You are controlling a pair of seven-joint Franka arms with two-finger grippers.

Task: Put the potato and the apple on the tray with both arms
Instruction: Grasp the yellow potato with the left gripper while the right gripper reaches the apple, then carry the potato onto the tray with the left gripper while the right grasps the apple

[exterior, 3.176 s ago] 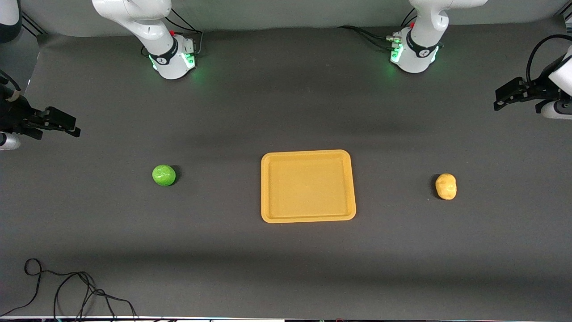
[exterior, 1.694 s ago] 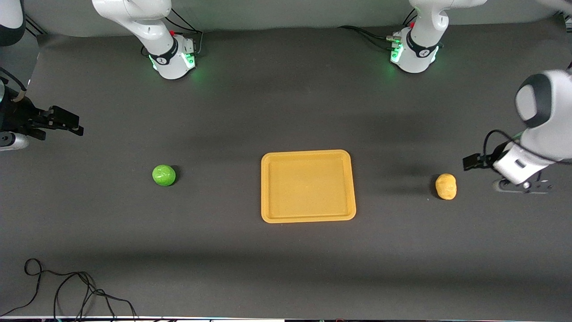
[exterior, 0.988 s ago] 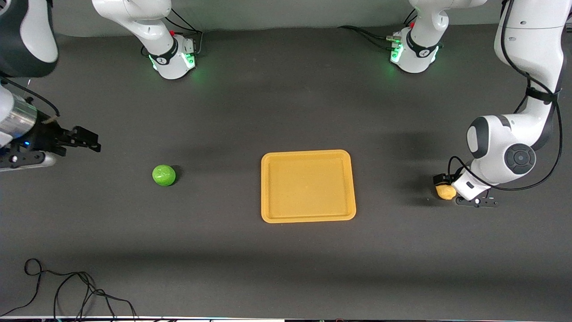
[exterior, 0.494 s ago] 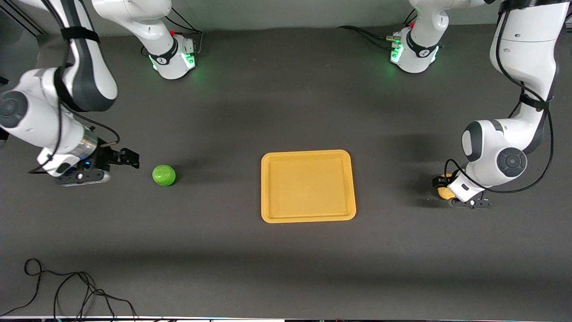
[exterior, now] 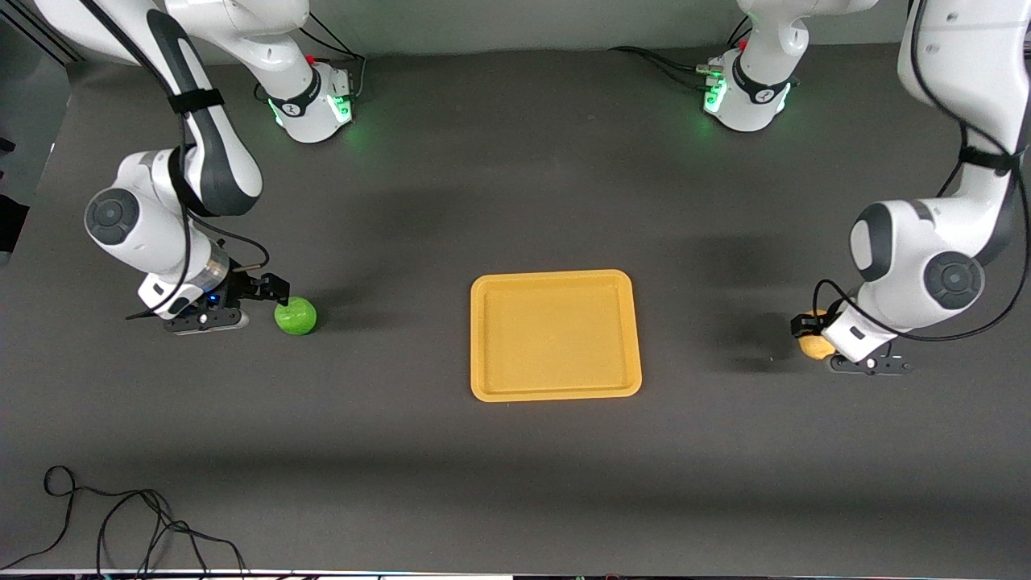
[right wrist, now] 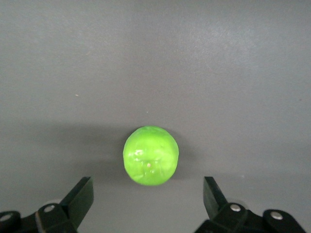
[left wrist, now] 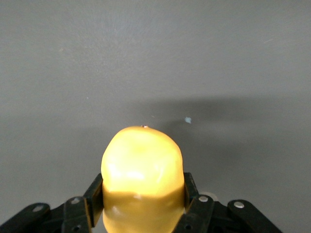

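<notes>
Front view: lift stage for the potato, approach stage for the apple. Left tool (exterior: 808, 332), raised at the left arm's end of the worktop (exterior: 515, 201), pinches the potato (left wrist: 142, 170); the next move is probably carrying it over to the empty tray (exterior: 556, 278). Right tool (right wrist: 148, 204), fingers spread, is still above the apple (exterior: 295, 315) without touching; lowering comes next, then closing.

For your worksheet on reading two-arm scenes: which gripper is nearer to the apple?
Right. The right gripper is open above the apple, not touching it. The left gripper is at the left arm's end of the table, shut on the potato.
</notes>
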